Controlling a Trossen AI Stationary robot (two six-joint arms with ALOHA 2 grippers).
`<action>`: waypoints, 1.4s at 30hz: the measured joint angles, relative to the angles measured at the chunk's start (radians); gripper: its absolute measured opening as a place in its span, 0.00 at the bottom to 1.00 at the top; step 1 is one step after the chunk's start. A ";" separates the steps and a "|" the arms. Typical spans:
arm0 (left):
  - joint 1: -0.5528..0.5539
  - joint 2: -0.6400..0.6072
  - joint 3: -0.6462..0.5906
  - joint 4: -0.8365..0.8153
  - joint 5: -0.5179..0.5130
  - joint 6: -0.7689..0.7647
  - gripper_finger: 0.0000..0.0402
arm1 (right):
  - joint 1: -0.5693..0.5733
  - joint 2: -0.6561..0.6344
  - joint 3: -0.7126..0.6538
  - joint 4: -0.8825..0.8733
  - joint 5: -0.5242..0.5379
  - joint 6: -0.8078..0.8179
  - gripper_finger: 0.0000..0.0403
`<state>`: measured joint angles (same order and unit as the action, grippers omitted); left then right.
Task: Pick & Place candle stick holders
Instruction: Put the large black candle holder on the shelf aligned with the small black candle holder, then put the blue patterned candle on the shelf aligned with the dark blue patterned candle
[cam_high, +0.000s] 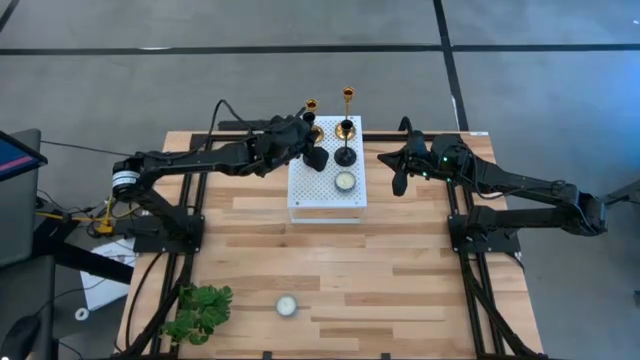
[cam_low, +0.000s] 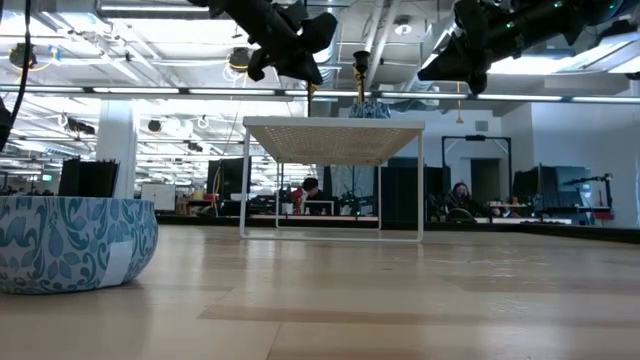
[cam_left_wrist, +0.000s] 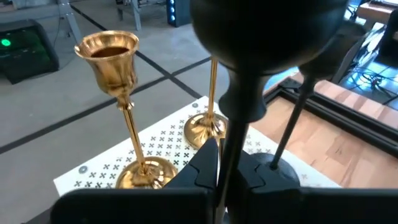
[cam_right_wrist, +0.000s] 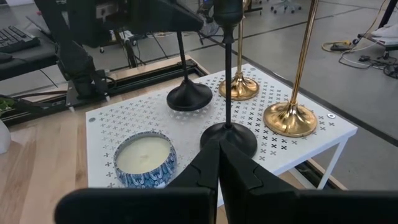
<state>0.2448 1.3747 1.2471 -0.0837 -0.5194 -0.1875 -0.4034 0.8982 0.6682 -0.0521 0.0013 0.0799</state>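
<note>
1. Pale wooden surface (cam_high: 400, 290) first: near its front edge lie a green plant (cam_high: 197, 312) and a small round candle (cam_high: 286, 306), both well away from the work.
2. Farther back stands a white perforated stand (cam_high: 310, 195), with a blue candle tin (cam_right_wrist: 144, 155) on its nearer part.
3. The right end effector (cam_right_wrist: 217, 165) hovers beside the stand, pinched shut on nothing.
4. The left end effector (cam_left_wrist: 217, 155) is clamped on the slim stem of one black candle stick holder (cam_left_wrist: 267, 37), over the stand.
5. That holder is upright: long axis vertical, cup up, round base down. Whether its base touches the stand cannot be told.
6. Just beside it stand the second black holder (cam_right_wrist: 227, 137) and two gold holders (cam_left_wrist: 106, 50) (cam_left_wrist: 205, 127), all upright.
7. Judgement: lift straight up, keeping the stem vertical, and clear the neighbours before travelling sideways.
</note>
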 joint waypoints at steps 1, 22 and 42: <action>0.005 0.001 0.000 -0.002 0.006 0.000 0.02 | 0.000 0.000 0.000 0.000 0.000 0.000 0.00; 0.017 0.030 -0.001 0.005 0.042 -0.011 0.03 | 0.000 0.000 0.000 0.000 0.000 0.000 0.00; 0.017 0.026 -0.001 0.012 0.042 0.011 0.34 | 0.000 0.000 0.000 -0.001 0.000 0.000 0.00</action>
<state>0.2623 1.4007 1.2465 -0.0719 -0.4774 -0.1762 -0.4035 0.8982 0.6682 -0.0528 0.0013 0.0795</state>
